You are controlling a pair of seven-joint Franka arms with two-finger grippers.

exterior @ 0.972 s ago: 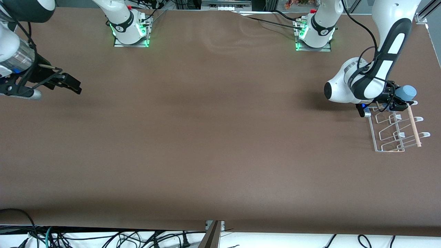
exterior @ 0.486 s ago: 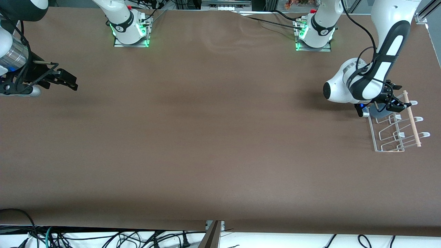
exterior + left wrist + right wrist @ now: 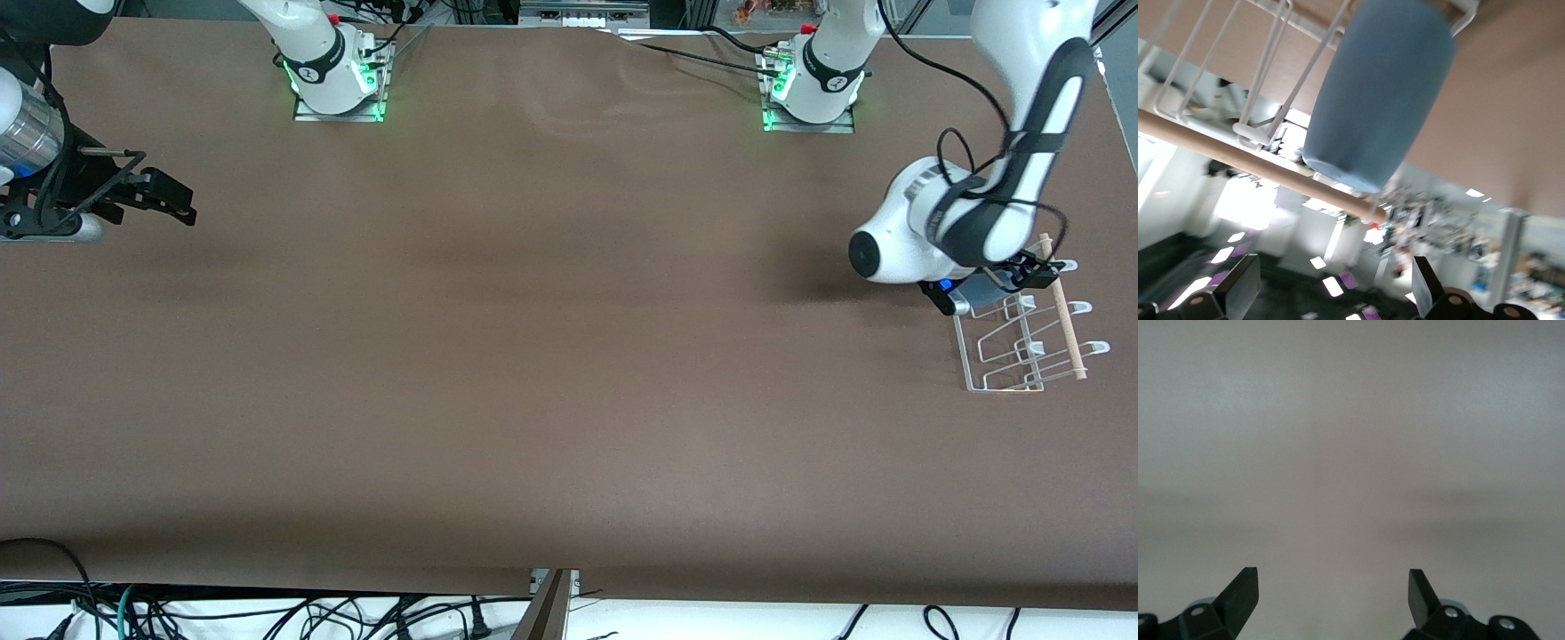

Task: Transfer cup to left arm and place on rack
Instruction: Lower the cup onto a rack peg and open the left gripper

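The light-blue cup (image 3: 1381, 93) lies tilted on the white wire rack (image 3: 1265, 73), its base by the wooden rod (image 3: 1238, 150). In the front view the cup (image 3: 983, 288) sits at the rack's (image 3: 1013, 356) end farthest from the front camera, mostly hidden under the left arm. My left gripper (image 3: 1034, 272) hovers just over that end, open (image 3: 1333, 288), with the cup clear of both fingers. My right gripper (image 3: 169, 197) hangs open and holds nothing over the table at the right arm's end; its wrist view shows only bare table between the fingers (image 3: 1331, 593).
The rack stands near the table edge at the left arm's end, with the rod (image 3: 1063, 308) along its outer side. The brown table (image 3: 551, 338) spreads wide between the two arms. Both arm bases (image 3: 338, 80) stand along the edge farthest from the front camera.
My left gripper has opened and let go of the cup, which now rests on the rack. The left arm has shifted slightly over the rack. The right gripper drifted a little toward its table end.
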